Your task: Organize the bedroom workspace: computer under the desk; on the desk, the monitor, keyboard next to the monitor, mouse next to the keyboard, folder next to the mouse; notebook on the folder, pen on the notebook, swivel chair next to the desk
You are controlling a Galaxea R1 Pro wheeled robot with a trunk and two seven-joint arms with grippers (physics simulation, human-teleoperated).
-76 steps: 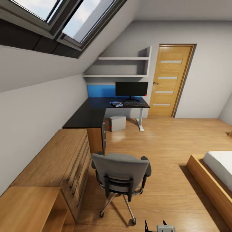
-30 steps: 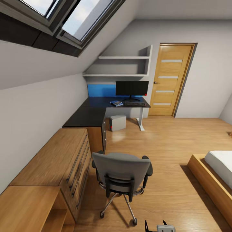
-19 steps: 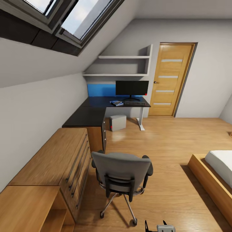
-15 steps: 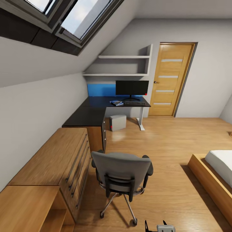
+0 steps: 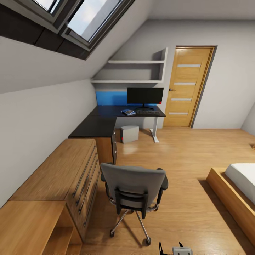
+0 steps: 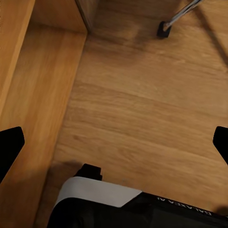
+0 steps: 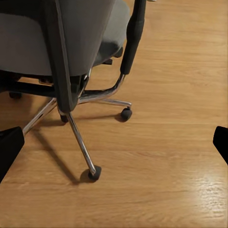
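Holding the left pincer (image 6: pixel 114 145) with its black fingertips spread wide apart, nothing between them, low over bare wood floor (image 6: pixel 142 109), just beside the base of a light-wood chest (image 5: pixel 56 170), with one caster (image 6: pixel 164 29) of the swivel chair (image 5: pixel 134 187) ahead. Holding the right pincer (image 7: pixel 114 142) likewise spread and empty, pointed at the chair's chrome star base and grey seat from close by, near its rearward casters. Facing the chair's tall back in the head view, seat turned away towards the far wall, well apart from the worktop (image 5: pixel 95 127). Finding that L-shaped black worktop beyond the chest along the sloped left wall, its far wing carrying the monitor (image 5: pixel 145 95) upright, the keyboard (image 5: pixel 148 112) just in front of the screen's base and a flat blue item (image 5: pixel 128 112) beside the keyboard; mouse and pen too small to make out. Noting the grey computer box (image 5: pixel 129 134) on the floor beneath that wing, near a white leg. Leaving a broad open stretch of floor between the chair and the worktop, bounded by the chest on the left, the bed (image 5: pixel 233 191) on the right and the wooden door (image 5: pixel 186 86) at the far end.
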